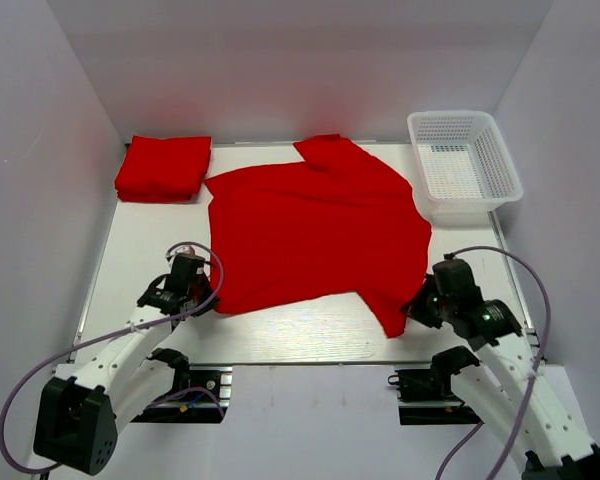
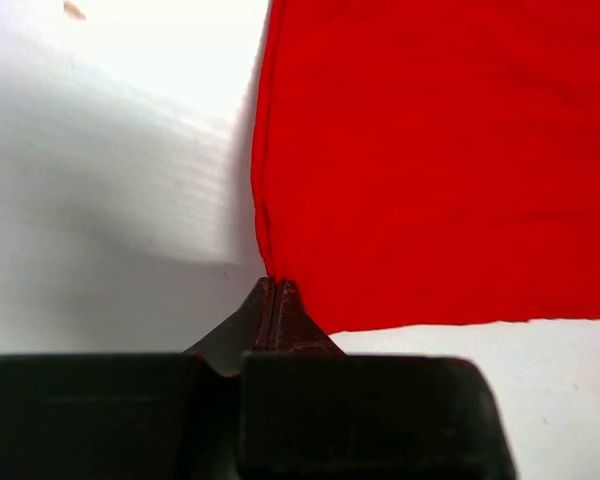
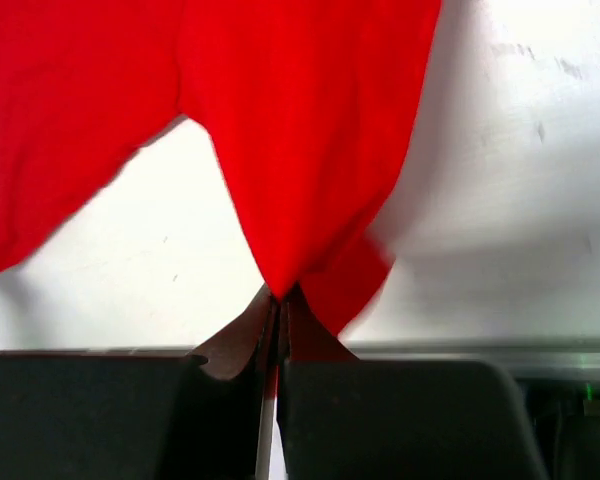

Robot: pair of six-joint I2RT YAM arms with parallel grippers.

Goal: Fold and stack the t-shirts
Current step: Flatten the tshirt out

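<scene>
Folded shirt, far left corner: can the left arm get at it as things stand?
Probably not yet: the left end effector is shut on the spread shirt's corner. Bare table lies between it and the folded shirt.

On my table point(image 1: 150, 250), the spread shirt point(image 1: 315, 235) lies flat across the middle, reaching from just left of centre to the right side. One sleeve points to the far edge; the near right corner trails toward the front edge. The folded shirt point(image 1: 163, 168) sits in the far left corner, just beside the spread one. The basket point(image 1: 450, 117) stands in the far right corner, its near left side touching the spread shirt's edge. My left gripper point(image 1: 214, 305) is at the shirt's near left corner, clamped onto it. My right gripper point(image 1: 408, 312) is at the near right corner, clamped onto the cloth there.
</scene>
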